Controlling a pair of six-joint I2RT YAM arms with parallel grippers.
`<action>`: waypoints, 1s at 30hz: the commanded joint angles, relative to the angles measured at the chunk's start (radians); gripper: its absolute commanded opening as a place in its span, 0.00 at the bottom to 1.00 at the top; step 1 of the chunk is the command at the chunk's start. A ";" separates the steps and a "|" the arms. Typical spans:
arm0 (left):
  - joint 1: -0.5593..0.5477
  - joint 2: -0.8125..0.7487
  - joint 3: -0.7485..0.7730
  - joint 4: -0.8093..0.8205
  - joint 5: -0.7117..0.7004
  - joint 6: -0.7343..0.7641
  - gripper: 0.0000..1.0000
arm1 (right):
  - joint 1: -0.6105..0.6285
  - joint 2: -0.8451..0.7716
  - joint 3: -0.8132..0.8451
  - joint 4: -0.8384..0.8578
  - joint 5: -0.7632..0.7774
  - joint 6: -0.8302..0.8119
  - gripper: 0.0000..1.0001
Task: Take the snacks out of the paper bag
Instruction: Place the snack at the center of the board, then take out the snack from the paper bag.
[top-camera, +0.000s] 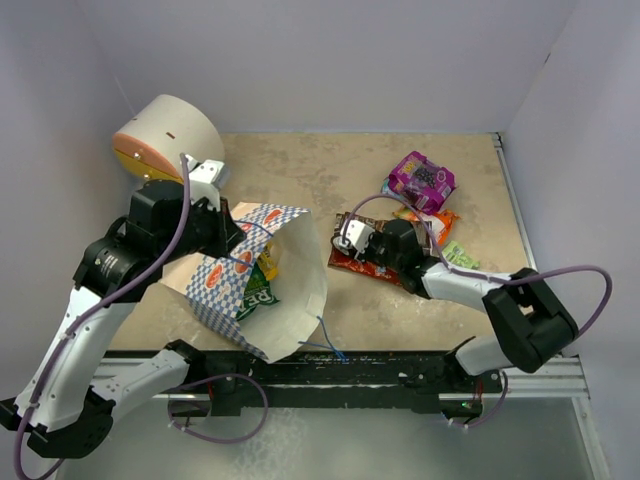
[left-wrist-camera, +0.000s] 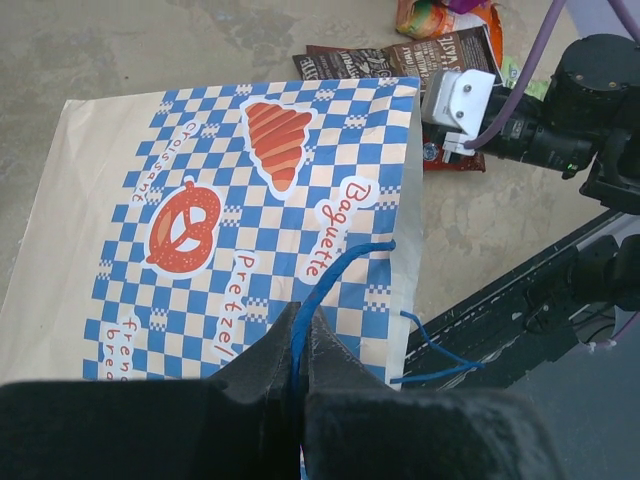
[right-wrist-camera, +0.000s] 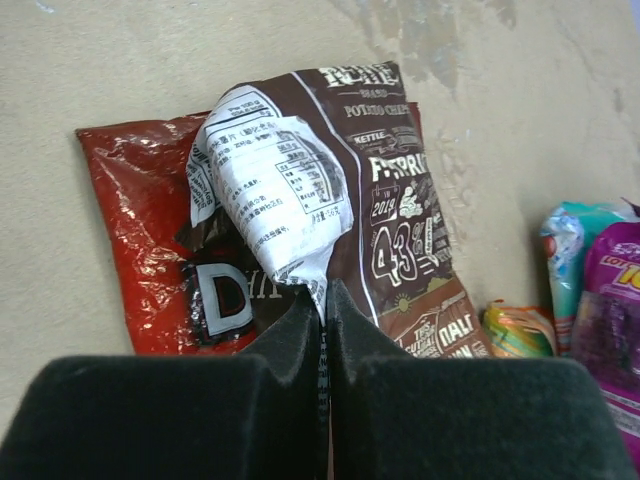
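Paper bag (top-camera: 300, 295) lies on its side toward the near left of the table (top-camera: 330, 170), mouth gaping, with a green bag (top-camera: 258, 292) and a yellow packet (top-camera: 268, 262) visible inside. Left gripper (left-wrist-camera: 303, 340) is closed tight, pinching the blue cord handle (left-wrist-camera: 340, 270). Right gripper (right-wrist-camera: 325, 300) is likewise closed, nipping the edge of a brown packet (right-wrist-camera: 390, 230) that rests on the red Doritos bag (right-wrist-camera: 140, 230) near the table's middle. Purple pouch (top-camera: 422, 178), orange packet (top-camera: 440, 222) and light-green packet (top-camera: 462, 257) lie grouped toward the right edge.
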 joint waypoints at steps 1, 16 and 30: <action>0.000 -0.022 -0.011 0.061 0.005 -0.016 0.00 | -0.004 0.001 -0.007 -0.065 -0.093 0.005 0.06; 0.000 -0.066 -0.049 0.055 -0.039 -0.077 0.00 | -0.003 -0.447 -0.014 -0.122 -0.076 0.234 0.75; 0.000 -0.113 -0.114 -0.072 -0.071 -0.384 0.00 | 0.084 -0.541 0.047 -0.082 -0.296 0.654 0.85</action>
